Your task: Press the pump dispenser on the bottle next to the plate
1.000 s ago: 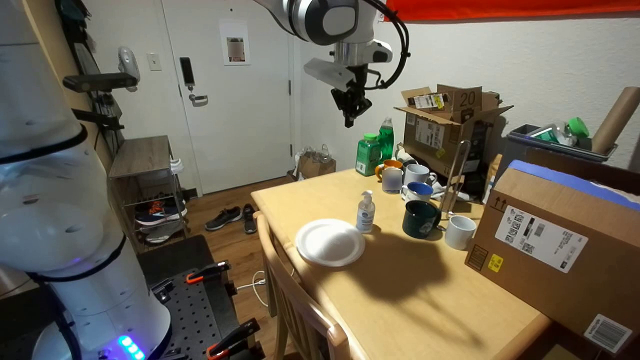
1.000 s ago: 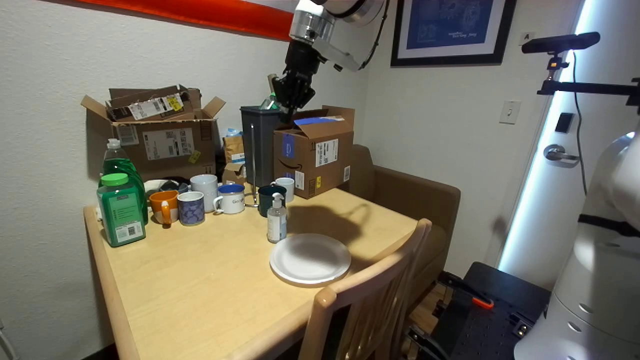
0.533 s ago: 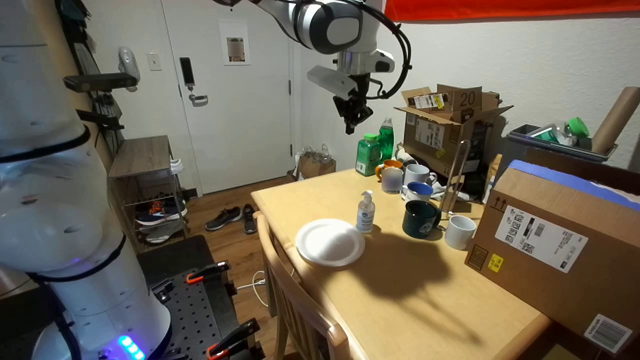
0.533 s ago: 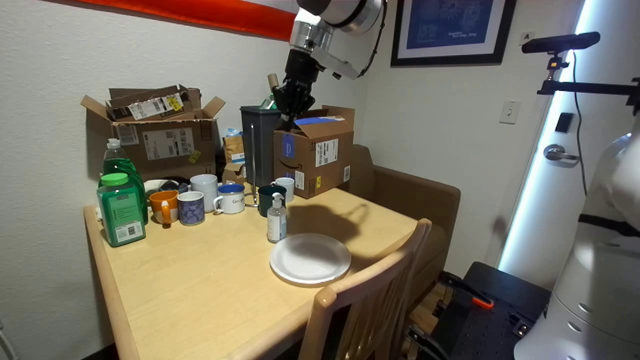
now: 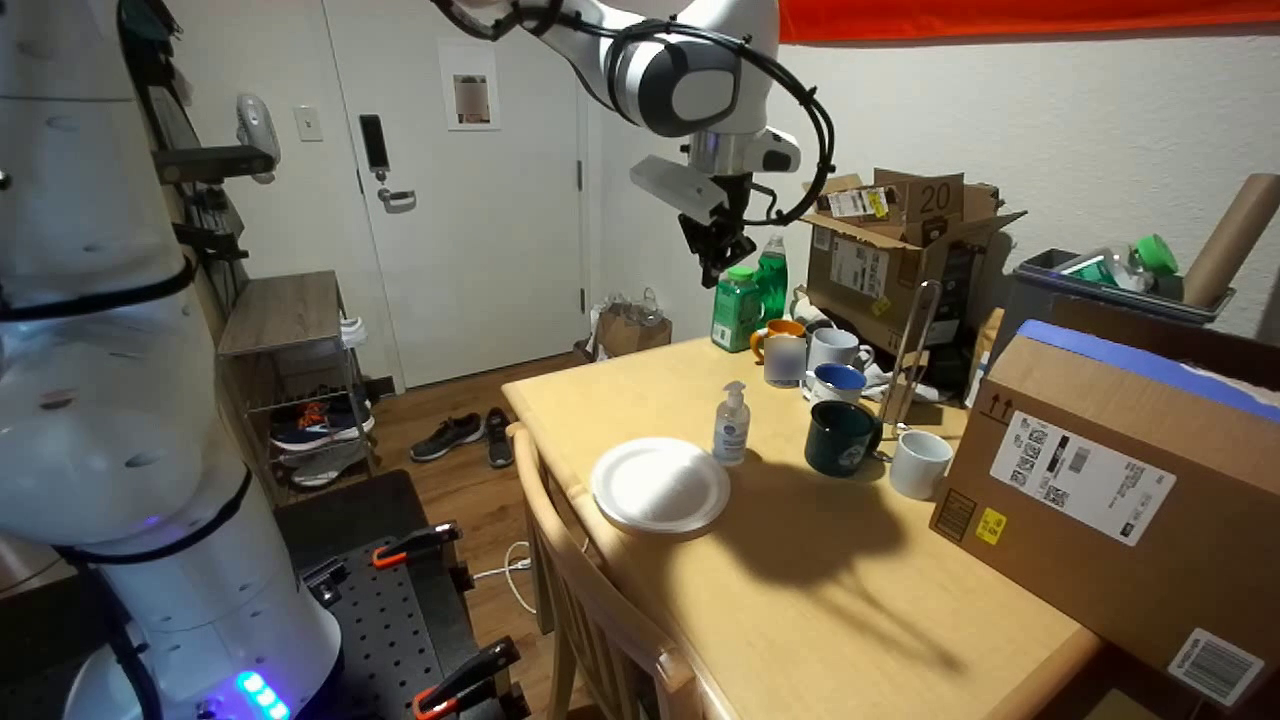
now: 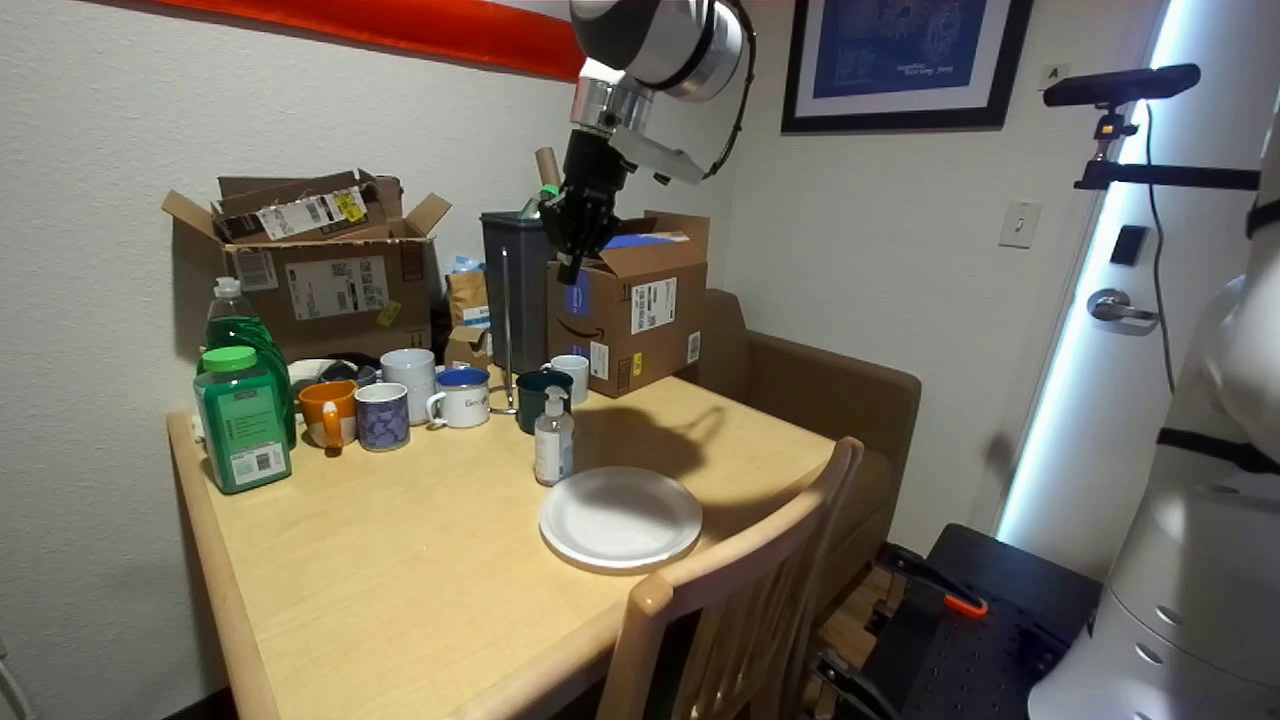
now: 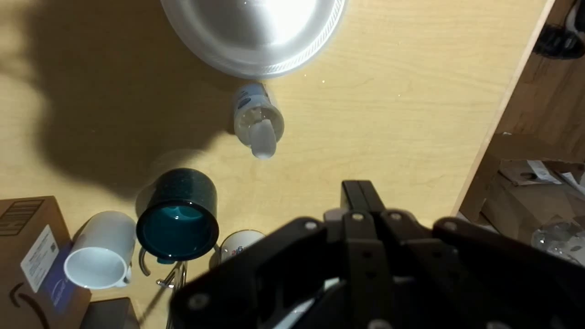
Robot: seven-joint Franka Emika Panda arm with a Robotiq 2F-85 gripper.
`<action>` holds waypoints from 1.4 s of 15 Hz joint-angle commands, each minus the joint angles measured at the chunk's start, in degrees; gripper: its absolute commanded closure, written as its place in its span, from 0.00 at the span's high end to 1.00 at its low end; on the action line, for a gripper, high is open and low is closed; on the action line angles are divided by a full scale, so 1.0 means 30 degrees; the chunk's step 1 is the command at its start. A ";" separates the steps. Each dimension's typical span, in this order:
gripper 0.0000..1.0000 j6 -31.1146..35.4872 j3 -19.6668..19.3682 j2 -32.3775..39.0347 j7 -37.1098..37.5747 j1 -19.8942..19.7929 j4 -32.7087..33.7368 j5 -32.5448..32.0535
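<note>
The small whitish bottle [image 5: 731, 440] stands upright on the table beside the white plate [image 5: 660, 484]; both also show in an exterior view, the bottle [image 6: 554, 450] just behind the plate [image 6: 620, 520]. The pale pump dispenser [image 5: 735, 394] tops the bottle. In the wrist view the pump dispenser [image 7: 263, 139] points down the picture, with the plate [image 7: 315, 45] above it. My gripper [image 5: 709, 282] is high above the table, well above the bottle and apart from it. In the wrist view the gripper's fingertips [image 7: 358, 183] are pressed together with nothing between them, below and right of the pump.
A dark green mug [image 5: 840, 438] stands near the bottle, with a white mug [image 5: 919, 464] and several other mugs behind. Green bottles [image 5: 737, 310] stand at the table's far corner. A large cardboard box [image 5: 1110, 510] and a wooden chair [image 6: 740, 590] flank the table.
My gripper has moved down in both exterior views, with a slight sideways shift. The bottle, plate and mugs have not moved.
</note>
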 commanded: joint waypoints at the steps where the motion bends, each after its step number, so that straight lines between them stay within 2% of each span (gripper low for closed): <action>1: 0.00 0.0442 0.0097 0.0743 -0.0611 -0.0333 0.0607 0.0310; 10: 0.00 0.1022 0.0254 0.1593 -0.0514 -0.0519 0.0289 0.0454; 21: 0.00 -0.1663 0.0164 0.2896 0.0438 -0.0760 0.1534 -0.0077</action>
